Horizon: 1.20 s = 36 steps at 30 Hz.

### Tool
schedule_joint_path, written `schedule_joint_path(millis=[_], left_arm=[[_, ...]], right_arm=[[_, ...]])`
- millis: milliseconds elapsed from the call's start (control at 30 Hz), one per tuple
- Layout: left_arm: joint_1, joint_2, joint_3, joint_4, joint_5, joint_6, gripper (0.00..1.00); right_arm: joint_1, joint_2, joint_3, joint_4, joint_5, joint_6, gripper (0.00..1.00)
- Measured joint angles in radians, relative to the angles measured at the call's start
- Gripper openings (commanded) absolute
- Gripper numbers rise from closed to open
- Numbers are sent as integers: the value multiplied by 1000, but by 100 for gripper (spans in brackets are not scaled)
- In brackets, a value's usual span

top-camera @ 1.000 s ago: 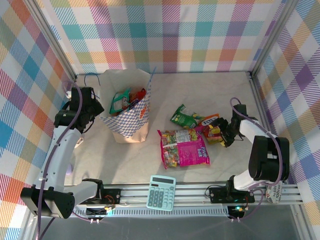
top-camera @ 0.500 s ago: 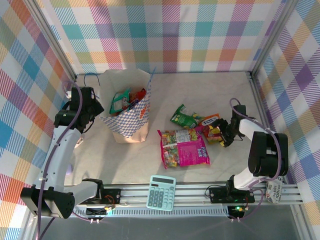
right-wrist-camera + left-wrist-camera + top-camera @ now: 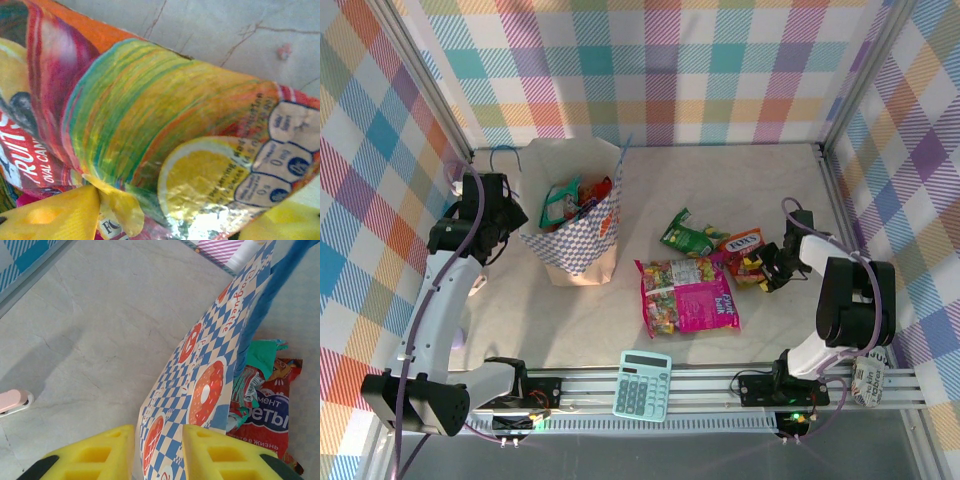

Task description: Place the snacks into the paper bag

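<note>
The paper bag [image 3: 575, 235] leans open at the left, with several snacks [image 3: 572, 200] inside. My left gripper [image 3: 513, 218] is partly open at the paper bag's left wall [image 3: 200, 385], one yellow pad on each side [image 3: 159, 460]. A red packet [image 3: 265, 415] shows inside the bag. An orange snack packet [image 3: 744, 246] lies at the right, and my right gripper [image 3: 767, 270] is closing on its near edge. The packet [image 3: 165, 120] bulges between the yellow pads [image 3: 180, 231]. A green packet [image 3: 687, 236] and a big magenta packet [image 3: 688, 296] lie on the table.
A pale teal calculator [image 3: 643, 385] sits at the front rail. Checkered walls and metal posts [image 3: 825, 150] close in the table on three sides. A bare strip of table [image 3: 620, 320] runs between the bag and the magenta packet.
My right gripper has shifted slightly on the orange packet, which has turned a little so that its label faces up more. The left arm and the bag have not moved.
</note>
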Motion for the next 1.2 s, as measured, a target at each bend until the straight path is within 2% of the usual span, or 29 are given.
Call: schedule_joint_path(millis=[100,633,1200], left_arm=[[0,0,0,-2,-3,0,31],[-6,6,6,-3,-6,0,31],[-6,4,6,-2,-6,0,31]], right_arm=[[0,0,2,-6,7,-8,54],[14,-35,9,8,58,-87,20],[15,-134,53,-101,218,-166,7]])
